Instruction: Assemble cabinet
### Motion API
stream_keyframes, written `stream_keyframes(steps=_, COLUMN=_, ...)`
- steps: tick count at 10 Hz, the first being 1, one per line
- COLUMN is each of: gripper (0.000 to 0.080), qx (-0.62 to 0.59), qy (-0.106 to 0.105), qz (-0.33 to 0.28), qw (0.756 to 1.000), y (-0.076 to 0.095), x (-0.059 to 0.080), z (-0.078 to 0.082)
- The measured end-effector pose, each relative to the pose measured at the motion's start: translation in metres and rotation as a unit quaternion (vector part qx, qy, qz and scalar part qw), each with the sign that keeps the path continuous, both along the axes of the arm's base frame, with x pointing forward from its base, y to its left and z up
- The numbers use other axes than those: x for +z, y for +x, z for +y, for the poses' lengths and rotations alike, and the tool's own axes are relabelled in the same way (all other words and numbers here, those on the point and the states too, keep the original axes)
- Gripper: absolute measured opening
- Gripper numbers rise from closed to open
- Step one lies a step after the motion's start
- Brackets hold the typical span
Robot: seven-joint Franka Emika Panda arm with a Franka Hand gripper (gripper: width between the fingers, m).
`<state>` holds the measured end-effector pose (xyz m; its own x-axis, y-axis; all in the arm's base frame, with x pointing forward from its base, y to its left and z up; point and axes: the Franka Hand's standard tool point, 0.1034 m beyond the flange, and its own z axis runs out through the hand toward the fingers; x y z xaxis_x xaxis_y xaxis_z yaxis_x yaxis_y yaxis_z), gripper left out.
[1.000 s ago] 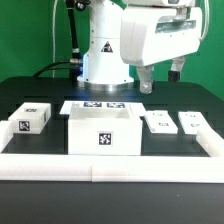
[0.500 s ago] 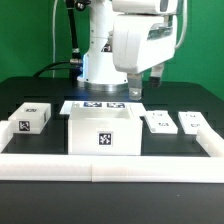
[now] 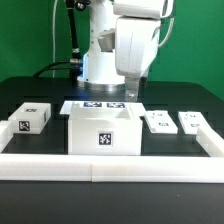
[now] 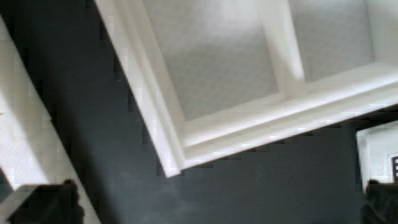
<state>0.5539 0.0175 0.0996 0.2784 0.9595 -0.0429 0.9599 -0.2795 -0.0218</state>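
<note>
**A:** What did the exterior view show?

**B:** The cabinet box (image 3: pixel 103 133) sat mid-bench (image 3: pixel 30 92). It was a large, open-topped block of smooth white plastic with a square black-and-white tag on its front. At its nine o'clock lay a small tagged block (image 3: pixel 30 118), chunky and rectangular. At three o'clock a flat tagged block (image 3: pixel 158 123) and a second flat block (image 3: pixel 190 121) lay side by side, apart from the box.

**A:** And the claw?

**B:** The claw (image 3: pixel 132 95) hung under the glossy white arm (image 3: pixel 135 45), about one o'clock from the box and above its back corner. It was near the thin marker board (image 3: pixel 98 104). From that view I couldn't tell its state.

**A:** Did the wrist view show it?

**B:** Yes. Two dark fingertips (image 4: pixel 45 203) stood wide apart, so the claw (image 4: pixel 214 200) was open and gripped nothing. Only matte black bench (image 4: pixel 107 150) showed between them. Beyond lay the cabinet box (image 4: pixel 231 70), a stepped, ridged white frame around greyer recessed panels, with one sharp corner towards the fingertips.
</note>
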Motion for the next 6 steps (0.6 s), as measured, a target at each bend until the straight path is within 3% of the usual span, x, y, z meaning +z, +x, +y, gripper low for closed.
stream_keyframes(steps=3, gripper=0.0798, qx=0.073, qy=-0.012, qz=0.006, qw=0.997, y=-0.0019, x=-0.0053, z=-0.0002)
stream_keyframes(steps=6, gripper=0.0798, qx=0.074, qy=-0.012, qz=0.007, qw=0.997, y=-0.0028, x=-0.006, z=-0.0006)
